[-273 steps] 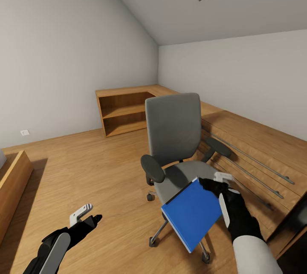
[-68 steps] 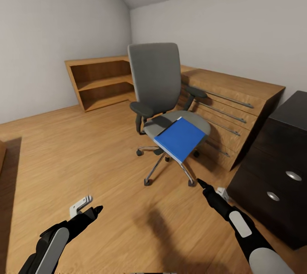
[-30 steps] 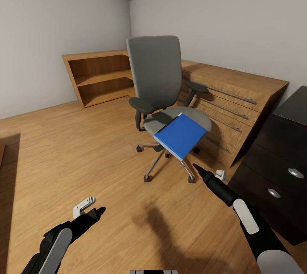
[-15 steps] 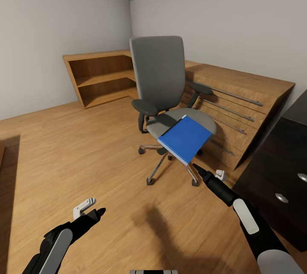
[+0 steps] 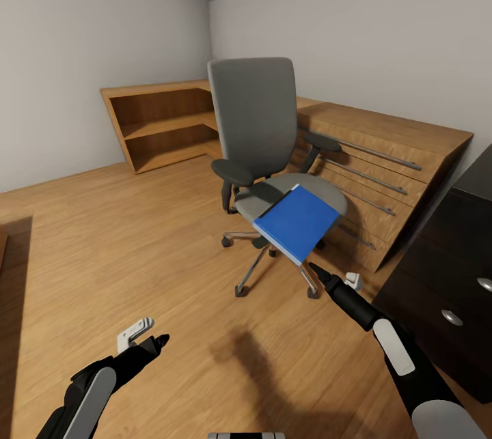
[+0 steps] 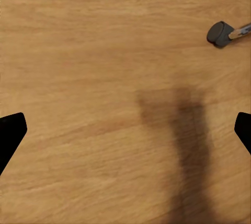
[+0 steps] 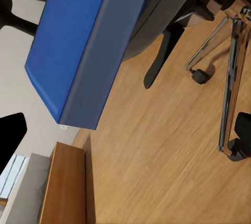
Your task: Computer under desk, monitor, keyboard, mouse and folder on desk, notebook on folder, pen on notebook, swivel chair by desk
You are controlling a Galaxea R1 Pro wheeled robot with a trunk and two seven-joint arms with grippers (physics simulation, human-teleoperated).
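The bedroom floor (image 5: 137, 248) of light wood planks lay open across the left and middle of the head view, bounded by grey-white walls under a sloped ceiling. A low light-wood cabinet (image 5: 383, 152) with long metal handles ran along the far wall on the right and turned into open shelves (image 5: 160, 128) in the corner. At the right edge stood the dark drawer unit of the desk (image 5: 451, 275), two round silver knobs showing.

The swivel chair (image 5: 263, 145) stood just in front of the cabinet, its back upright, its star base on the floor. The folder (image 5: 295, 220) lay flat on the seat, its near corner hanging past the seat's front edge.

The right gripper (image 5: 335, 280) pointed toward that overhanging corner from just below and in front of it, near but apart from it, holding nothing; in the right wrist view its fingertips sat wide apart at either edge, with the folder (image 7: 78, 46) between and beyond them. The left gripper (image 5: 143, 336) hung low over bare floor, its fingers spread and empty.

Against the picture half a second before, nothing had shifted; a second before, the chair sat slightly further left in the view
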